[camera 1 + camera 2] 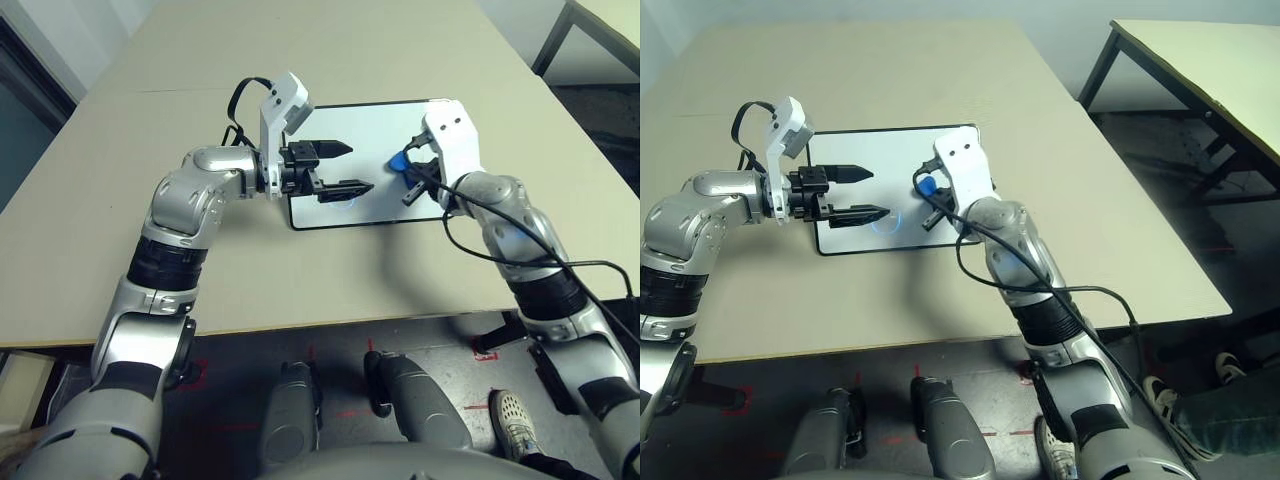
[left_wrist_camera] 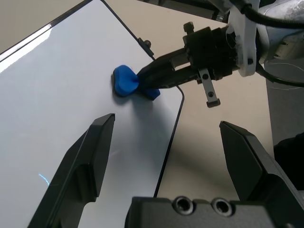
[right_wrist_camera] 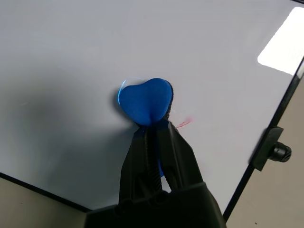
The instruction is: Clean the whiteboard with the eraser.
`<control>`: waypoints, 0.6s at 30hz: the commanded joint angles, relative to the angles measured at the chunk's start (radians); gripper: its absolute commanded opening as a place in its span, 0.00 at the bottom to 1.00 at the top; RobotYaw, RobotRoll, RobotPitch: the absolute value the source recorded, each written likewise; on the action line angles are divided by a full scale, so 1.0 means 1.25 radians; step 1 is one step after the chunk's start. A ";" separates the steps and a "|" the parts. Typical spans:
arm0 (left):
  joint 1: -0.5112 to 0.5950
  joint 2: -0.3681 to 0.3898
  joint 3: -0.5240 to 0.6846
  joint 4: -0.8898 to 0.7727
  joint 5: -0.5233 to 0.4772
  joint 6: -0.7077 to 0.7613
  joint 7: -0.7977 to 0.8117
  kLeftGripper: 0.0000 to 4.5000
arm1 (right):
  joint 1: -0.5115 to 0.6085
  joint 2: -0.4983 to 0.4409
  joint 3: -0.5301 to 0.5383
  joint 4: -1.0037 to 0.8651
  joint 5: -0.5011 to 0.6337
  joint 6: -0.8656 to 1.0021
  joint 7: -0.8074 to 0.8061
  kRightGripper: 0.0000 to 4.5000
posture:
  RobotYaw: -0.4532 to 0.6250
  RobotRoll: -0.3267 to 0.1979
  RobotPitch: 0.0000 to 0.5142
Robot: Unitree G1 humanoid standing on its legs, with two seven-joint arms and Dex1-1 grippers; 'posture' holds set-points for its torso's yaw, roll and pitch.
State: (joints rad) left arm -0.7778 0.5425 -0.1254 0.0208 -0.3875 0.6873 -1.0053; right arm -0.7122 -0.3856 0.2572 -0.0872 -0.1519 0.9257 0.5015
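The whiteboard [image 1: 370, 130] lies flat on the beige table, black-framed, with a side knob [image 3: 280, 152]. A faint blue light reflection sits near its front edge, under my left gripper. My right gripper [image 3: 154, 128] is shut on the blue eraser [image 3: 145, 100], pressing it to the board's right part; the eraser [image 1: 398, 163] also shows from the head. A small red mark [image 3: 184, 122] lies beside it. My left gripper [image 1: 355, 168] hovers open over the board's left-middle, fingers pointing toward the eraser [image 2: 126, 80], nothing between them.
The beige table [image 1: 300, 270] has bare room in front of and behind the board. A second table [image 1: 1200, 70] stands at the back right. A person's shoe [image 1: 510, 410] is on the floor below the front edge.
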 commanded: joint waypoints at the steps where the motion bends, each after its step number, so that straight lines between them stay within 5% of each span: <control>1: 0.006 0.003 -0.008 0.003 0.005 -0.007 -0.005 1.00 | 0.007 -0.019 -0.019 0.052 -0.009 0.019 -0.026 0.00 | 0.28 0.62 0.34; 18: 0.002 0.007 -0.006 0.015 0.008 -0.014 -0.012 1.00 | -0.001 -0.020 -0.032 0.082 -0.005 0.002 -0.047 0.00 | 0.29 0.62 0.34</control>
State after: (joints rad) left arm -0.7776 0.5430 -0.1254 0.0403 -0.3839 0.6760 -1.0124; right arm -0.7431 -0.4095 0.2121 -0.0302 -0.1528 0.8984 0.4597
